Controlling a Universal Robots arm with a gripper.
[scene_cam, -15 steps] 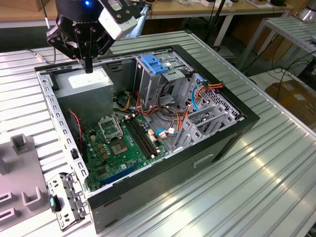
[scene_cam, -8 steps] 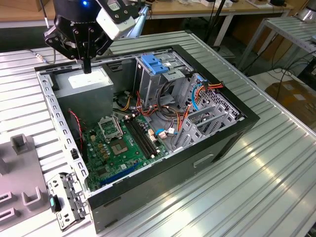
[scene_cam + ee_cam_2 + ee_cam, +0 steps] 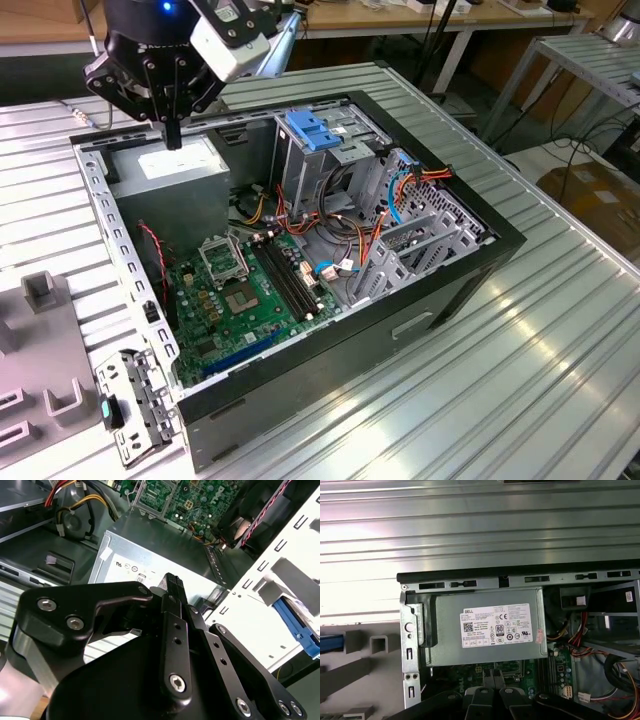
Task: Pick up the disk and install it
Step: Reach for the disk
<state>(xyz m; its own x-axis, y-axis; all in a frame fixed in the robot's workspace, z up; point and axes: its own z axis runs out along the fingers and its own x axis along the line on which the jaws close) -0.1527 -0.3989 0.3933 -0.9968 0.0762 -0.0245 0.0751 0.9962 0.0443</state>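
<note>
Gripper (image 3: 173,135) hovers over grey power-supply box (image 3: 170,165), at 11 o'clock of open computer case (image 3: 420,330) in exterior view. Claw narrow: fingers (image 3: 172,587) pressed together, nothing held. Disk (image 3: 330,643): blue carrier (image 3: 296,627) edge seen in both wrist views, sitting in grey slotted holder (image 3: 40,290) outside case, at 8 o'clock from it. Light-blue latch plate (image 3: 310,130) tops drive cage.

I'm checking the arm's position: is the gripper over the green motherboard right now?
No: in the exterior view the gripper hangs above the grey metal box with a white sticker, not the motherboard.
</note>
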